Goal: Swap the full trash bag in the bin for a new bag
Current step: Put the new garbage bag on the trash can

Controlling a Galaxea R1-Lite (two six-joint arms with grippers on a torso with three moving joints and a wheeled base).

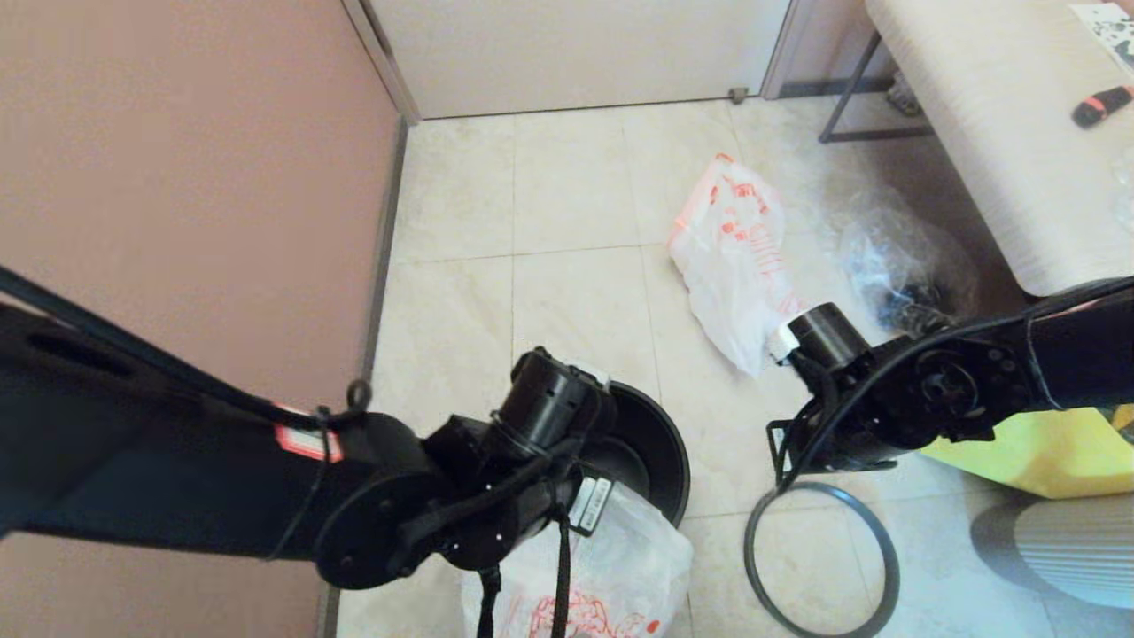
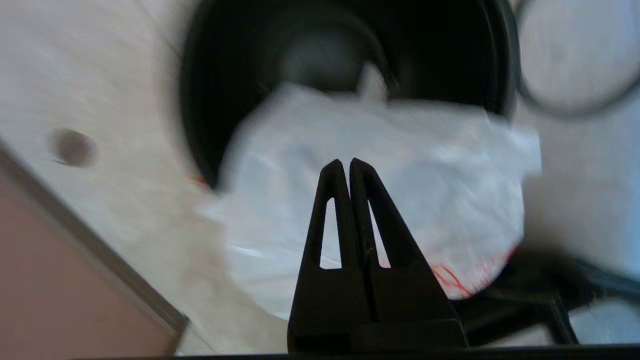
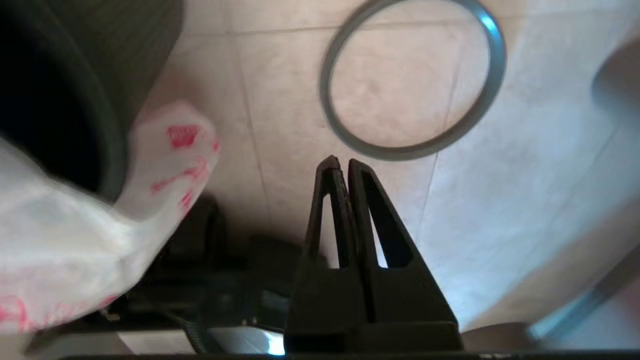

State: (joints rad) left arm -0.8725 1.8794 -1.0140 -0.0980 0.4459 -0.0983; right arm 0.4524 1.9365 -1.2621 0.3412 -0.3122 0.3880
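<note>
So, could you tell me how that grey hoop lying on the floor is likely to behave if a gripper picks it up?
The grey hoop keeps a clean round outline lying flat on the tiles, so it is probably stiff. It looks thin and open in the middle, so likely light. Its narrow, smooth-looking band may slip or swing in a pinch, and stood on edge it could roll.

A clear crinkled plastic bag of dark items (image 1: pixel 895 266) lies on the pale tiled floor (image 1: pixel 567 292) just beside the edge of a cream ribbed bench (image 1: pixel 992 133) on thin dark metal legs. A small black and orange object (image 1: pixel 1101 105) rests on the bench top near its far edge. A yellow fabric bag (image 1: pixel 1054 452) sits on the floor near the bench.
</note>
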